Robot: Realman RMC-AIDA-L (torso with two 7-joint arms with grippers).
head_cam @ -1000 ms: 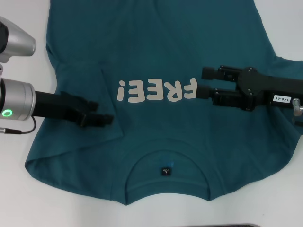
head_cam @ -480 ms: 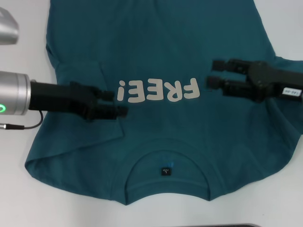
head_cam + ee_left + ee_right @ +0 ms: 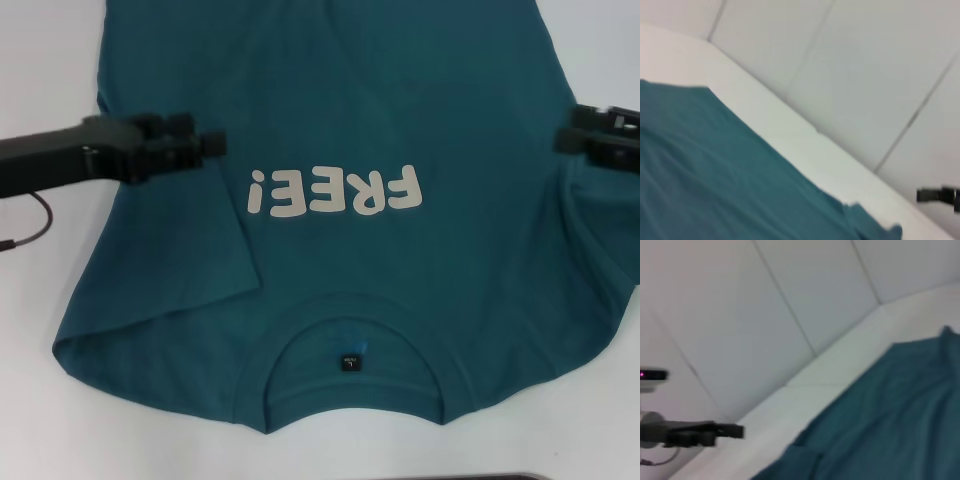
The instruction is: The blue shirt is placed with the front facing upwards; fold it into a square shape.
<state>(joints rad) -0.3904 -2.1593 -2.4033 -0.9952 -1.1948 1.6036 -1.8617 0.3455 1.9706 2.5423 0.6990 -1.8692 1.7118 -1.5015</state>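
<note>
The blue shirt (image 3: 330, 110) lies spread on the white table (image 3: 40, 420), front up. Its off-white "FREE!" lettering (image 3: 335, 190) sits mid-chest, and the collar with a small black label (image 3: 349, 362) points toward me. One sleeve flap (image 3: 190, 260) is folded inward on the left. My left gripper (image 3: 212, 145) hovers over the shirt's left side, beside the lettering. My right gripper (image 3: 568, 128) is open above the shirt's right edge and holds nothing. The left wrist view shows shirt cloth (image 3: 715, 175) and the right gripper (image 3: 935, 195) far off. The right wrist view shows cloth (image 3: 880, 410) and the left gripper (image 3: 732, 431).
A thin black cable (image 3: 30, 225) loops off the left arm over bare table. A dark edge (image 3: 500, 477) runs along the near side of the table. Pale panelled wall (image 3: 865, 60) stands behind the table.
Both arms have drawn apart from the shirt's middle. The left gripper rose. The right gripper pulled out to the right edge.
</note>
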